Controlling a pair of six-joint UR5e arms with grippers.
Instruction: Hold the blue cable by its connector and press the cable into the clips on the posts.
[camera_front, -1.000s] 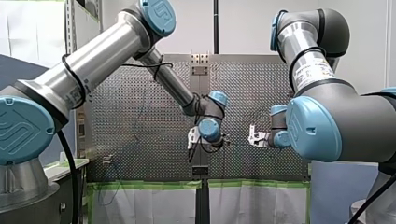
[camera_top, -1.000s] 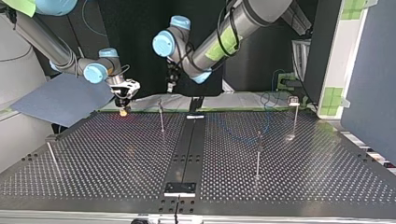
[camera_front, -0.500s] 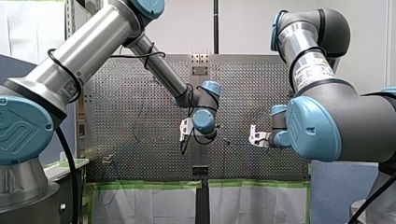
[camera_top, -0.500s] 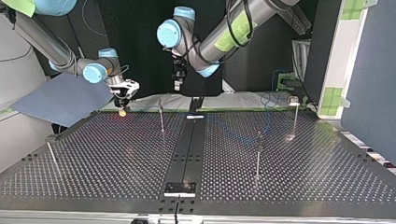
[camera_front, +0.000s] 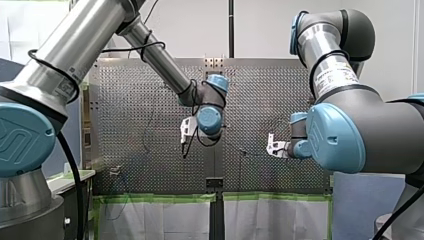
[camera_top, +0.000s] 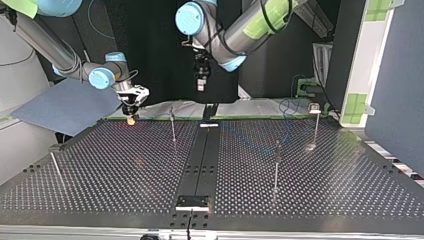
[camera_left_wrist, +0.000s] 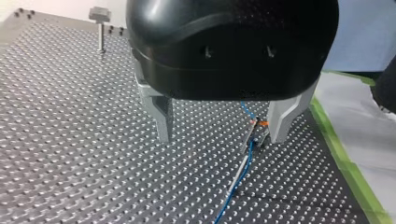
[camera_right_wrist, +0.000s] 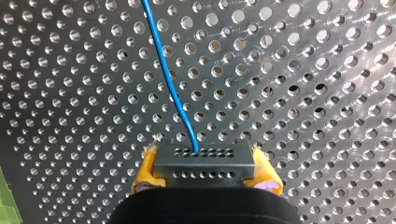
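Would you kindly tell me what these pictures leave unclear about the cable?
Left wrist view: whether the blue cable sits in the clip; too small and blurred.
Right wrist view: where the cable leads from the connector, cut off by the edge.
Top view: the cable's course, too faint.

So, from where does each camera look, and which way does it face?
Front view: behind the arms, facing the upright perforated board; shows both arms, my left claw and my right claw.
Top view: across the board, facing the arms, which enter from its top edge.
Left wrist view: on my left wrist, looking at the upright perforated board; its open metal fingers show.
Right wrist view: on my right wrist; yellow pads clamp the connector.
Shared: both wrist views show the blue cable.
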